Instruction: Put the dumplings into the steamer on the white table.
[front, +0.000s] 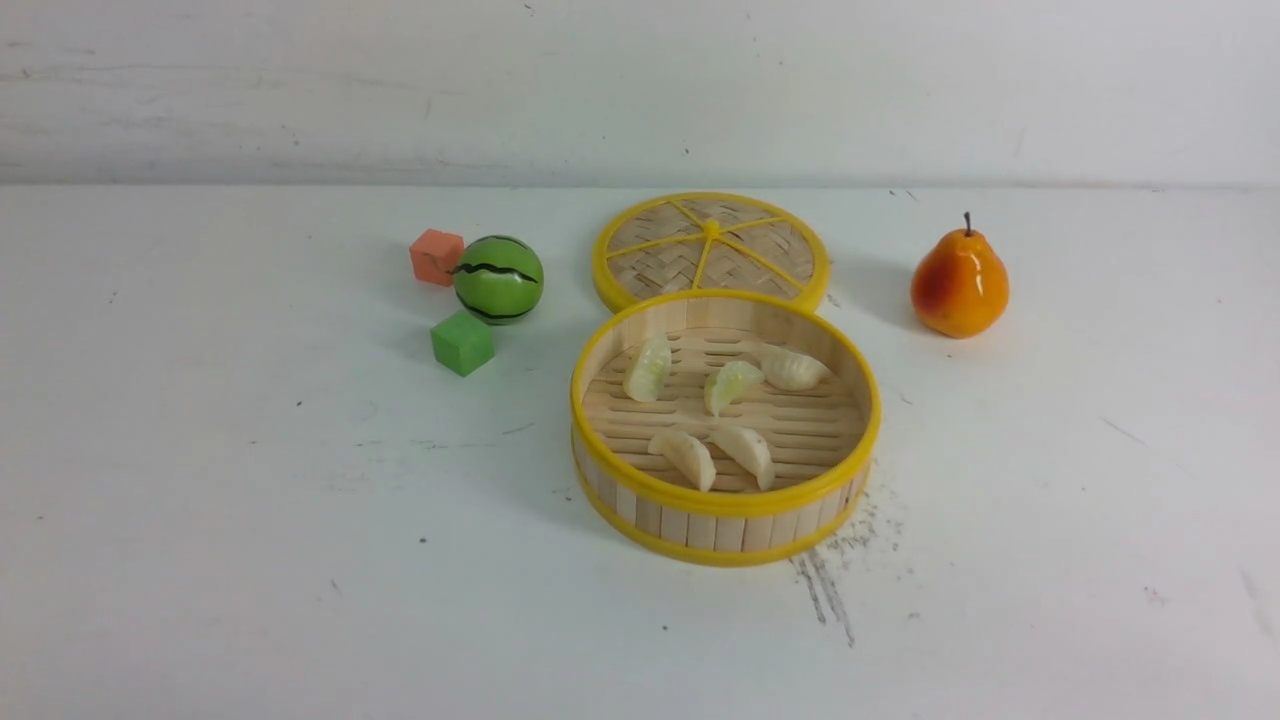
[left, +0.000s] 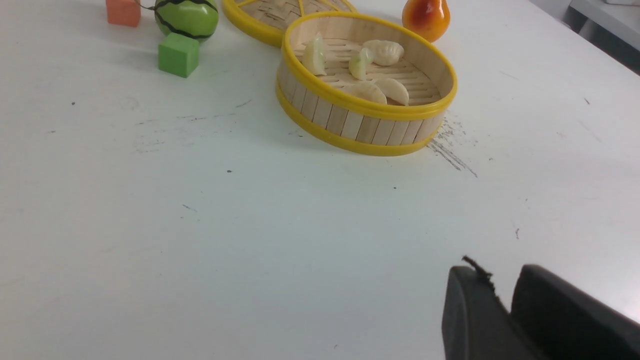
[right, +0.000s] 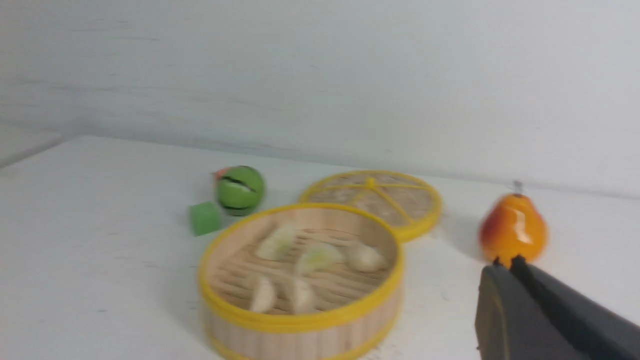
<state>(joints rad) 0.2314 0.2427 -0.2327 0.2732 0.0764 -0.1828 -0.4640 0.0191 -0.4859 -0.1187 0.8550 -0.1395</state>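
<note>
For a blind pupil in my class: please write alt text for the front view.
Five dumplings lie inside an open bamboo steamer on a white table. Its lid lies behind; toy watermelon, two cubes left, pear right.

My left gripper hangs with fingers partly open — my right gripper with fingers closed, holding nothing.

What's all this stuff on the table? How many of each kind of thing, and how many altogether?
Dumplings: 5, all in the steamer
Steamer: 1
Lid: 1
Cubes, orange and green: 2
Toy watermelon: 1
Pear: 1
Total: 11
</note>
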